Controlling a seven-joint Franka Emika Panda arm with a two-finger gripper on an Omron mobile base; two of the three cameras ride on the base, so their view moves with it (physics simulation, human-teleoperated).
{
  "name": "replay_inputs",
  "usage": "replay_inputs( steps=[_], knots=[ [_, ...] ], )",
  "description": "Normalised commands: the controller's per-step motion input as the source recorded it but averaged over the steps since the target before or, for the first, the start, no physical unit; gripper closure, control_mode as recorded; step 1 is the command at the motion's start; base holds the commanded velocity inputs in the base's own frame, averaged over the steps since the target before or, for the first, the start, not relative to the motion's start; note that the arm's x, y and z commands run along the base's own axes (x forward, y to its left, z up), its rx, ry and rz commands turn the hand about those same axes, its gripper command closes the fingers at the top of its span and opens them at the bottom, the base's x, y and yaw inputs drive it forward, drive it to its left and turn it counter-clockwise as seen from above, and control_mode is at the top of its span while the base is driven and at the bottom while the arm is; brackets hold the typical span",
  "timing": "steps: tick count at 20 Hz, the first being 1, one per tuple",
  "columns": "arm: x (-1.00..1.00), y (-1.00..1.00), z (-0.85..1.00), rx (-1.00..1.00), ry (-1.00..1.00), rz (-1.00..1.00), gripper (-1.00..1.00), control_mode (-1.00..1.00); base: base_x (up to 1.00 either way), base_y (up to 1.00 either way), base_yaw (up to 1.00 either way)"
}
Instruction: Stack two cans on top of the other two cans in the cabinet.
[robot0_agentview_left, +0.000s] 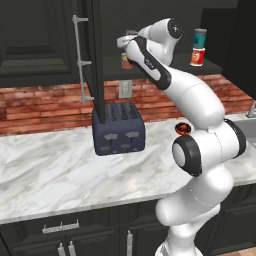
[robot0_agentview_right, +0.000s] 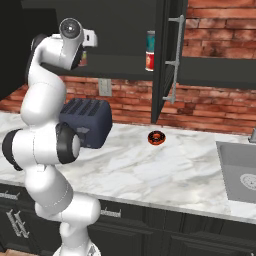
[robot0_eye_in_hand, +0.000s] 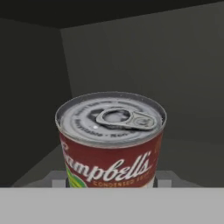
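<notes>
Fingers (robot0_eye_in_hand: 111, 186) pinching red, cream and green labelled tin can (robot0_eye_in_hand: 111, 140) inside black cabinet (robot0_eye_in_hand: 144, 57); next, carry onto a lower can.

Even, soft light falls on the pale marble counter (robot0_agentview_left: 60, 165), which reads bright with only faint shadows under the toaster (robot0_agentview_left: 119, 129). The cabinet (robot0_eye_in_hand: 131, 52) interior around the gripper is dim and murky. Base views are sharp; the hand view looks slightly soft, with a dull sheen on the can (robot0_eye_in_hand: 110, 135) lid.
</notes>
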Motion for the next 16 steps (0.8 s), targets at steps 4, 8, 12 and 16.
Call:
replay_inputs(
  steps=[4,8,12,16],
  knots=[
    [0.17,0.01,-0.18,-0.01,-0.01,0.0,1.0,-1.0,0.0,0.0,0.0],
    [0.21,0.0,-0.12,0.0,0.0,0.0,1.0,-1.0,0.0,0.0,0.0],
    [0.14,0.0,-0.08,0.0,0.0,0.0,1.0,-1.0,0.0,0.0,0.0],
    [0.12,0.0,-0.02,0.0,0.0,0.0,1.0,-1.0,0.0,0.0,0.0]
  ],
)
